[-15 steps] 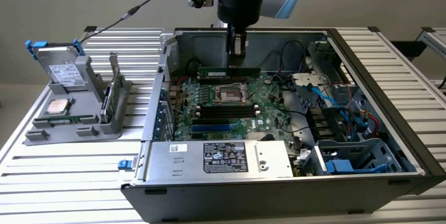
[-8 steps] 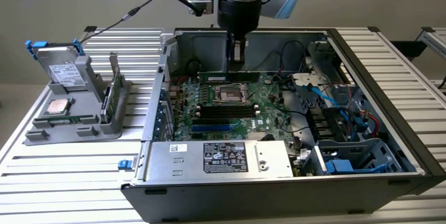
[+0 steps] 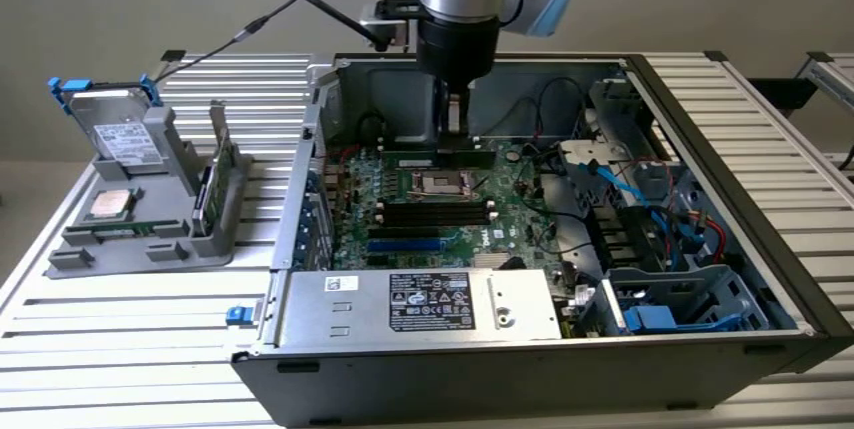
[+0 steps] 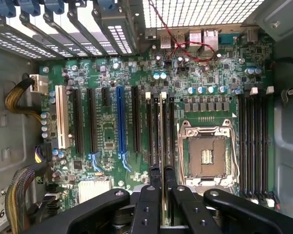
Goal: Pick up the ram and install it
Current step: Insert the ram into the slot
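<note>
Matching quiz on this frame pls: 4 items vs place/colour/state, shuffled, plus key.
1. gripper
2. labelled drive
3. CPU socket
4. odd-coloured long expansion slot

A. blue
B. no chip in it
C. over the motherboard, inside the case
D. in the grey holder outside the case, on the exterior view's left

Pairs: 1-C, 2-D, 3-B, 4-A
</note>
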{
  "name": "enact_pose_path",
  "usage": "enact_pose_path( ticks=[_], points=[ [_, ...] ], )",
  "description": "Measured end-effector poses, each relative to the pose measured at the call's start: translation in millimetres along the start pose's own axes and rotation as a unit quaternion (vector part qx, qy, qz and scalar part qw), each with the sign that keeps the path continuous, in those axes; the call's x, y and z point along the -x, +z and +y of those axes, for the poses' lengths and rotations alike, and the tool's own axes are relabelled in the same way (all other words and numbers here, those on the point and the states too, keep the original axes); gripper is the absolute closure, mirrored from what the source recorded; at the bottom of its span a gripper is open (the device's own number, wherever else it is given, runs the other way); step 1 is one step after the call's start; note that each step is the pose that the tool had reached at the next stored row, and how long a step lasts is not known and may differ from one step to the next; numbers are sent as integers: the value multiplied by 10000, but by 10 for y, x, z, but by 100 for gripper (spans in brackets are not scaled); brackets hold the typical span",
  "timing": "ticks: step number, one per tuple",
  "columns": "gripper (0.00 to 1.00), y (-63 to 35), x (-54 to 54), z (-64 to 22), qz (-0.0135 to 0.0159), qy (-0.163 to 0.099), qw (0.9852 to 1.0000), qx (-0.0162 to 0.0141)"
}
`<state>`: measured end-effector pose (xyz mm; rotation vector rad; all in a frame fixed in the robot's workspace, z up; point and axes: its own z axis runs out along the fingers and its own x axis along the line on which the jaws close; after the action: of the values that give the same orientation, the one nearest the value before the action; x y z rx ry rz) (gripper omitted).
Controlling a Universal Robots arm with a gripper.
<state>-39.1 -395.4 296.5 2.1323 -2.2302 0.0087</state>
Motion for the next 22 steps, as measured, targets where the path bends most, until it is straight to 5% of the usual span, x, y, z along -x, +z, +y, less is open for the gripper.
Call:
enact_pose_path(
  ticks=[22],
  points=[
    [86, 402, -28, -15, 1, -20, 10000, -1]
  ],
)
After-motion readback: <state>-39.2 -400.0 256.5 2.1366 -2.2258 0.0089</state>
